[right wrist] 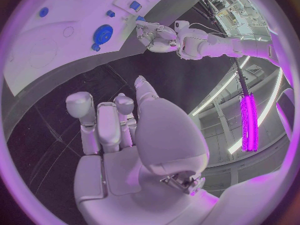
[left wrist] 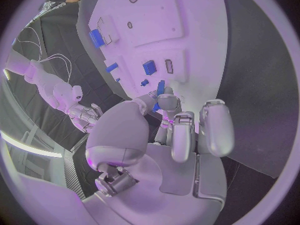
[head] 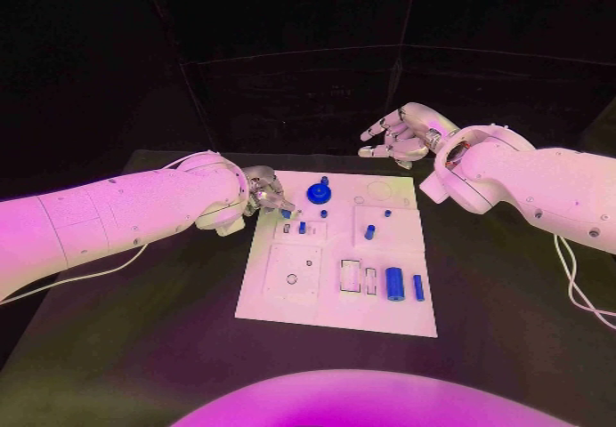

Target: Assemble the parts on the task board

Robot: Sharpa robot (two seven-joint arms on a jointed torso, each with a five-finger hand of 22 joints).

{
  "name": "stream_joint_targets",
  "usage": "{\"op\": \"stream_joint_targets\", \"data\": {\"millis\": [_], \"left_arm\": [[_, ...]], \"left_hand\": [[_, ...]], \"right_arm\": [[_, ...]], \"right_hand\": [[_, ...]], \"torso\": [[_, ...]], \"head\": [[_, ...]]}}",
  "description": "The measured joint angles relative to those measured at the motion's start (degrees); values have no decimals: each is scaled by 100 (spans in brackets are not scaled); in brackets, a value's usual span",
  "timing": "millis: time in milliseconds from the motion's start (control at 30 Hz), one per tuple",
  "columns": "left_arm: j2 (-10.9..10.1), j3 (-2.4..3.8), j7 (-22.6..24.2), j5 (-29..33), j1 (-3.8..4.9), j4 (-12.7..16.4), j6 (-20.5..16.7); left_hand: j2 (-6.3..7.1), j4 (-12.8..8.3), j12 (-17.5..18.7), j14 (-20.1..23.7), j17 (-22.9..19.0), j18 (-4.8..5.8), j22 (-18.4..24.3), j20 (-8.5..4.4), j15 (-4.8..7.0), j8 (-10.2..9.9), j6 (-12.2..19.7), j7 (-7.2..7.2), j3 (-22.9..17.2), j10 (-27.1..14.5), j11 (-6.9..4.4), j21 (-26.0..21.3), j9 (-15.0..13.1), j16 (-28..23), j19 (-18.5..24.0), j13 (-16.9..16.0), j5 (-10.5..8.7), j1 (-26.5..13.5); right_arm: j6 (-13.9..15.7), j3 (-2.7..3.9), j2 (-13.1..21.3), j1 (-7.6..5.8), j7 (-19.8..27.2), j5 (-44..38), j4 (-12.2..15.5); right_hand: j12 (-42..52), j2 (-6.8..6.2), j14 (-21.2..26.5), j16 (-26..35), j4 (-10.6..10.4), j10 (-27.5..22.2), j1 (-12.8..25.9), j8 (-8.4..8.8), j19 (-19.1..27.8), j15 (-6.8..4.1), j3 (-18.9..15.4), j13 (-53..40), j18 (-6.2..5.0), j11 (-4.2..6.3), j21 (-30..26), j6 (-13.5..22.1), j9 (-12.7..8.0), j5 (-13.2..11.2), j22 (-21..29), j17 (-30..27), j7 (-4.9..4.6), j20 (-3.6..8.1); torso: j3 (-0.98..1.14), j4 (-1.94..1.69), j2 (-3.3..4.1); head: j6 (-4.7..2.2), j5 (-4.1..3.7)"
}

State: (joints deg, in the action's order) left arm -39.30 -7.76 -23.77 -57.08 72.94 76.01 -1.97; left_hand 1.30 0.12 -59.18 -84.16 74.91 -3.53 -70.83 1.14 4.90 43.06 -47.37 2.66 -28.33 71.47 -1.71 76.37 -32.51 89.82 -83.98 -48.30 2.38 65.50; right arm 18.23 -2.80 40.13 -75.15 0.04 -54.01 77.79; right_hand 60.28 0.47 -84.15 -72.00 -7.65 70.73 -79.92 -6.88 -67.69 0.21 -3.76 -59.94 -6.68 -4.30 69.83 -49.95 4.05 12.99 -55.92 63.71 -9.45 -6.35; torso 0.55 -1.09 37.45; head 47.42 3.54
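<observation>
The white task board (head: 289,302) lies in the middle of the black table. My left hand (head: 266,190) is over the board's far left corner and pinches a small blue part (head: 285,213) in its fingertips; the left wrist view shows this blue part (left wrist: 160,88) just above the board (left wrist: 187,20). A round blue knob (head: 320,193) stands right beside it. More blue parts sit on the board: a peg (head: 369,232), a thick cylinder (head: 395,284) and a thin bar (head: 418,286). My right hand (head: 403,133) hovers beyond the board's far edge, fingers apart and holding nothing.
The board has several recesses, among them a square plate with a hole (head: 293,276) and two slots (head: 351,276). Black table surface (head: 154,338) surrounds the board. A white cable (head: 571,285) hangs by my right arm.
</observation>
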Motion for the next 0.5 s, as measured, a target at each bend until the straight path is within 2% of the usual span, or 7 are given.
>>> {"op": "stream_joint_targets", "data": {"millis": [500], "left_arm": [[-125,-5,1,-4,-178,151,-58]], "left_hand": [[34,-15,0,0,0,0,-6,0,0,-1,1,0,-17,0,1,0,10,0,0,-11,15,28]], "right_arm": [[-2,0,2,1,3,1,-6]], "right_hand": [[0,0,0,0,0,0,0,0,0,0,0,0,0,0,0,0,0,0,-1,0,0,0]], "torso": [[-2,-4,0]], "head": [[28,22]]}}
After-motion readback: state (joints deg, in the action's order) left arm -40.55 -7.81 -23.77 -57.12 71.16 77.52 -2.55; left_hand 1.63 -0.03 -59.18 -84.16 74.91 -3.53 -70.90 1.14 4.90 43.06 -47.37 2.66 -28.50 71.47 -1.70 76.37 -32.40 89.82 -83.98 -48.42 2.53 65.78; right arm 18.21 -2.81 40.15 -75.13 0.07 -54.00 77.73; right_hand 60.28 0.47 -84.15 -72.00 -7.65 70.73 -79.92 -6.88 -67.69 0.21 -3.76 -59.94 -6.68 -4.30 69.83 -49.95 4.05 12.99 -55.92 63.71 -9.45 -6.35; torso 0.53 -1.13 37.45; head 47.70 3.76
